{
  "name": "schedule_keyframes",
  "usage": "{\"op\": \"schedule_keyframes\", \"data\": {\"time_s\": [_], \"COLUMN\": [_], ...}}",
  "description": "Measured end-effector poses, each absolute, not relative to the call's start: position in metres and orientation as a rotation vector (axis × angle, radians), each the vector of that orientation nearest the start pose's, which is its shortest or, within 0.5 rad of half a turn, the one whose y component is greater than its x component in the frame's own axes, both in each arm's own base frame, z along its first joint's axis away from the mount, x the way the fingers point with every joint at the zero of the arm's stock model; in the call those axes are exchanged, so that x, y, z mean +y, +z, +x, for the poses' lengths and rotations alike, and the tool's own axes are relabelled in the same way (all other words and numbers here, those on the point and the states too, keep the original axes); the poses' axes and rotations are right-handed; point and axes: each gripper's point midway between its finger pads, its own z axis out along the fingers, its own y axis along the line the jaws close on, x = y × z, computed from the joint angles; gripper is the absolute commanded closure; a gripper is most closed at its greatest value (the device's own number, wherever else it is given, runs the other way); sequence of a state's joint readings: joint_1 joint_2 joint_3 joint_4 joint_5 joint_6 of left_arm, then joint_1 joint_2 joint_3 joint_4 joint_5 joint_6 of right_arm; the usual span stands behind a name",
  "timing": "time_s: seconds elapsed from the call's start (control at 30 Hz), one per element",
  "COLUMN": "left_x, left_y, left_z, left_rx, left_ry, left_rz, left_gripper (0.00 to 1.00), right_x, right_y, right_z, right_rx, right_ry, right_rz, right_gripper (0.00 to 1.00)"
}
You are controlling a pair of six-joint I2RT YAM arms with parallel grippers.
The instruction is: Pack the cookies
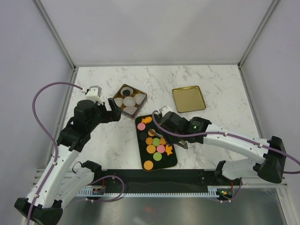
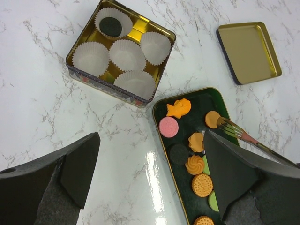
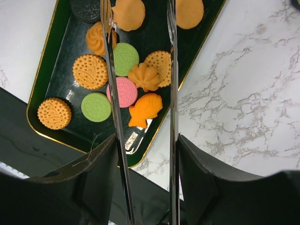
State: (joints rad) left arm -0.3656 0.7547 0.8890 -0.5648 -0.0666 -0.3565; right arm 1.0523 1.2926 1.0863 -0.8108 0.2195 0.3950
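Observation:
The cookies (image 1: 156,143) lie on a dark green tray (image 1: 174,159): orange, pink, green and a black one, plus orange fish shapes (image 2: 179,108). My right gripper (image 3: 146,140) holds metal tongs (image 3: 112,93), whose two arms stand apart over the tray's cookies (image 3: 125,58). The tong tips (image 2: 226,125) are by a round orange cookie (image 2: 212,119). My left gripper (image 2: 150,140) is open and empty, above the table beside a gold tin (image 2: 101,84). The tin holds white paper cups (image 2: 127,54); one has a black cookie (image 2: 111,26).
The tin's gold lid (image 1: 189,99) lies upside down on the marble table at the back right, also in the left wrist view (image 2: 248,51). The black base rail (image 1: 154,187) runs along the near edge. Frame posts stand at the corners.

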Motion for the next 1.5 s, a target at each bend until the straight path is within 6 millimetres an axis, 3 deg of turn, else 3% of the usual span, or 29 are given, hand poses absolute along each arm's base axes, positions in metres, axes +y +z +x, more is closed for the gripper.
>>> {"op": "schedule_keyframes", "data": {"time_s": [0.23,1.13,1.5], "left_x": [-0.101,-0.101,-0.103], "left_y": [0.243,0.241,0.24], "left_z": [0.255,0.255,0.254], "left_rx": [2.034,2.039,2.045], "left_ry": [-0.392,-0.391,-0.405], "left_rz": [-0.033,-0.032,-0.022], "left_gripper": [0.0,0.0,0.0], "right_x": [0.252,0.264,0.267], "right_y": [0.143,0.114,0.105], "right_z": [0.159,0.163,0.159], "right_rx": [2.459,2.483,2.493], "right_ry": [0.272,0.216,0.192], "right_rz": [-0.766,-0.76,-0.793], "right_gripper": [0.41,0.43,0.49]}}
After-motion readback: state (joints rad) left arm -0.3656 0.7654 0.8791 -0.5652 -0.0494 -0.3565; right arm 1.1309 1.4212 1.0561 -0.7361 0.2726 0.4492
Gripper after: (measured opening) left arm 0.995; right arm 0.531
